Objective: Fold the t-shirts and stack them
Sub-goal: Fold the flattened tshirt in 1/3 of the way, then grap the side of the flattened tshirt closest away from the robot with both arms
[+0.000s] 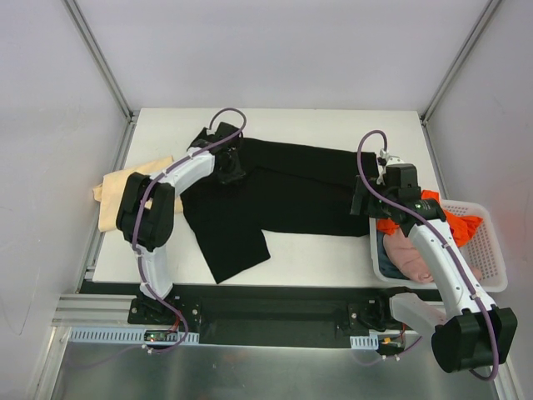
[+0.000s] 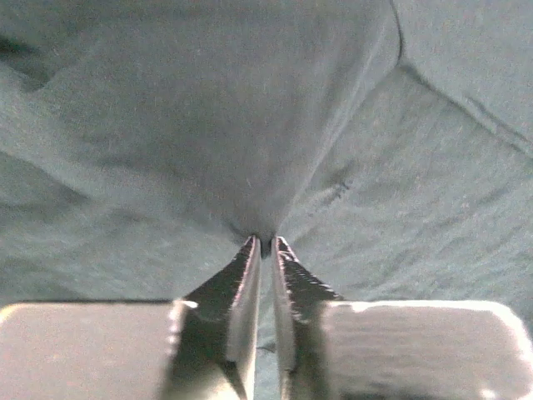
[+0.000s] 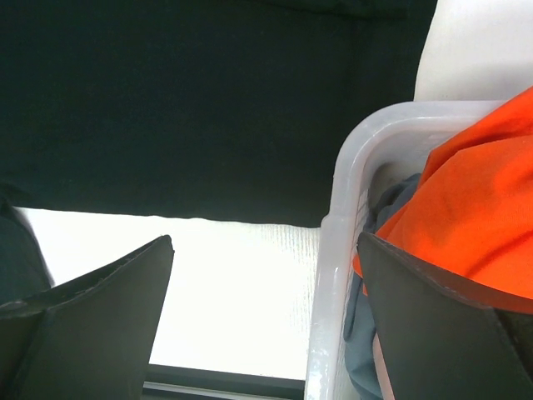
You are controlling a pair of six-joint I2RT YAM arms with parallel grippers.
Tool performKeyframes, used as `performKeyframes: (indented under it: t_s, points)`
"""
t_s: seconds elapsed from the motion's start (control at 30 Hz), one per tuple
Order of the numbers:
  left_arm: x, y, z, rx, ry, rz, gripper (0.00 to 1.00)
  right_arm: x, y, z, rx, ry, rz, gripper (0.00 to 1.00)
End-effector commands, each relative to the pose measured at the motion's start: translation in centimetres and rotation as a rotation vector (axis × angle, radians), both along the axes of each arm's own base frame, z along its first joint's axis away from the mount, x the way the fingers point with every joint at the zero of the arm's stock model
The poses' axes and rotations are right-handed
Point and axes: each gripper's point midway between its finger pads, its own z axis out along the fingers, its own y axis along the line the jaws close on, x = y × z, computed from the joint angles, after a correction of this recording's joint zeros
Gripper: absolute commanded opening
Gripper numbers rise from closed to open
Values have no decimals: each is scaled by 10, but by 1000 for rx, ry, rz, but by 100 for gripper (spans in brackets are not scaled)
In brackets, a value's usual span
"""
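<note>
The large black t-shirt (image 1: 291, 192) lies spread over the middle of the table, one part trailing toward the front left. My left gripper (image 1: 232, 175) is down on its left upper part. In the left wrist view the gripper (image 2: 266, 243) is shut on a pinch of that cloth (image 2: 250, 125), which rises in a tent to the tips. My right gripper (image 1: 363, 204) hovers open over the shirt's right edge beside the basket. Its fingers (image 3: 100, 308) are wide apart with nothing between them. A pale tan t-shirt (image 1: 112, 196) lies at the table's left edge.
A white mesh basket (image 1: 498, 250) stands at the right edge of the table, holding an orange t-shirt (image 1: 466, 227) and a pink one (image 1: 408, 254). Its rim (image 3: 341, 250) runs between my right fingers, with the orange cloth (image 3: 475, 208) and some grey-blue cloth inside.
</note>
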Motion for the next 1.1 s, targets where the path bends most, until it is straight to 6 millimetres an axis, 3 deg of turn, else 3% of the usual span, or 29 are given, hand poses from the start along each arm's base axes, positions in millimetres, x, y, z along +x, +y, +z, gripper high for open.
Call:
performKeyframes:
  t_s: [0.0, 0.1, 0.17, 0.2, 0.23, 0.33, 0.37, 0.4, 0.57, 0.73, 0.77, 0.8, 0.9, 0.97, 1.07]
  points:
    - [-11, 1, 9, 3, -7, 57, 18, 2, 1, 12, 13, -27, 3, 97]
    - [-18, -4, 6, -10, 13, 47, 24, 1, 2, 12, 14, -24, 5, 96]
    - [-21, -7, 7, -12, 12, 26, 37, 1, 1, 13, 14, -27, 6, 96]
    - [-22, -9, 12, -20, 4, 12, 46, 1, 1, 15, 15, -39, 5, 97]
    - [-26, -10, 13, -20, 3, -5, 62, 1, 1, 16, 16, -47, 8, 96]
    - [-40, -11, 27, -35, -20, -41, 82, 0, 3, 22, 29, -77, 17, 96]
    - [-45, -10, 31, -36, -31, -62, 98, -1, 5, 22, 38, -79, 29, 96]
    - [-50, -9, 47, -49, -67, -69, 99, -1, 7, 25, 45, -93, 34, 96]
    - [-112, 1, 44, -93, -31, -103, 99, -1, 12, 27, 66, -113, 63, 96]
    - [-201, 30, 15, -80, 103, -68, 99, -1, 3, 28, 32, -122, 20, 96]
    - [-212, 34, 18, -88, 101, -37, 99, 0, 2, 28, 29, -124, 17, 96]
    - [-232, 39, 5, -69, 151, -45, 99, 0, 1, 28, 31, -127, 13, 96]
    - [-274, 40, -7, -89, 241, -45, 99, 1, -1, 28, 24, -126, -8, 96]
    - [-289, 35, -10, -128, 273, -25, 99, 1, -2, 26, 20, -118, -14, 96]
    - [-312, 30, -21, -133, 336, -39, 86, 1, 0, 25, 28, -110, -8, 97]
